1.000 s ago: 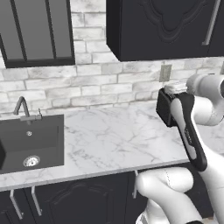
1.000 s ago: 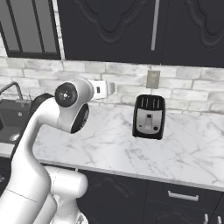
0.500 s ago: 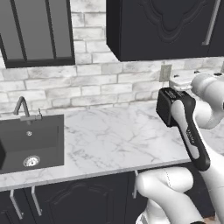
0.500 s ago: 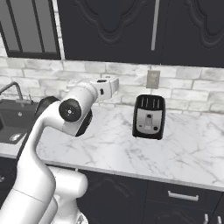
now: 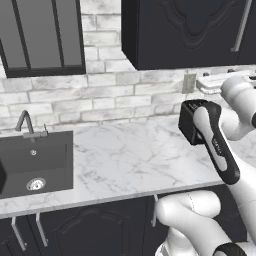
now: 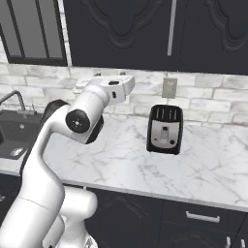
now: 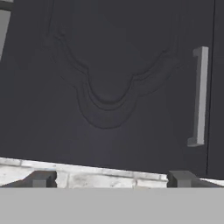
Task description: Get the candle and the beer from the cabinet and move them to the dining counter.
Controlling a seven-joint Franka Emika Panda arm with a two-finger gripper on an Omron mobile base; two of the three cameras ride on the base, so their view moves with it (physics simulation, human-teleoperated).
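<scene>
Facing the shut cabinet, nothing in my grasp yet.

My gripper (image 7: pixel 109 178) is gaping fully and carrying nothing, aiming left of the cabinet (image 7: pixel 109 83) handle (image 7: pixel 199 96); I am risking bumping the carved door or missing the bar. Candle and beer are presumably sitting hidden behind it.

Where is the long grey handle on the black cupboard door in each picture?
Left base view: handle at the top right corner, slanting.
Right base view: it hangs top centre, above the toaster.
Hand view: it stands upright at the right.
Shared landmark: the carved panel on the cabinet door.
</scene>
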